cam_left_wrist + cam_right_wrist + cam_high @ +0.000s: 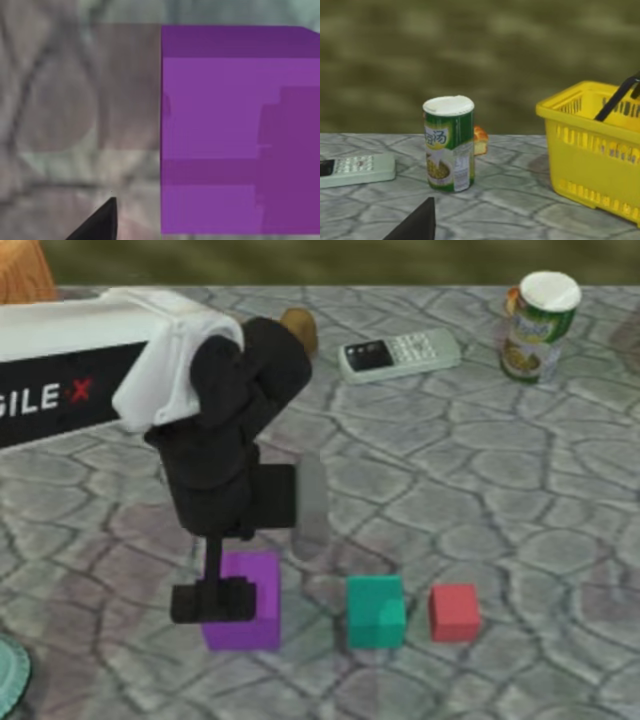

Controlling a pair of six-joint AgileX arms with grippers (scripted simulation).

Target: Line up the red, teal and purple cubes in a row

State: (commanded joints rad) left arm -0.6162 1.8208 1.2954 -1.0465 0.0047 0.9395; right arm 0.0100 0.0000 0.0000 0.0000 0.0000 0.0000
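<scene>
Purple cube (250,612) partly hidden beneath left claw (210,602).

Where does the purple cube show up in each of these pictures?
Top view: purple cube at lower centre-left, under the left gripper.
Left wrist view: it fills the right half, seen close.
Right wrist view: not in it.
Shared landmark: the stone-patterned table, which all three views show.

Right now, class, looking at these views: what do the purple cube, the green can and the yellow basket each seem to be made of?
Purple cube: flat, matte, one even colour with no grain, so probably painted or plastic. Green can: printed label around it with a pale lid; possibly card or tin, unclear which. Yellow basket: slotted moulded walls and an even colour suggest plastic.
</scene>
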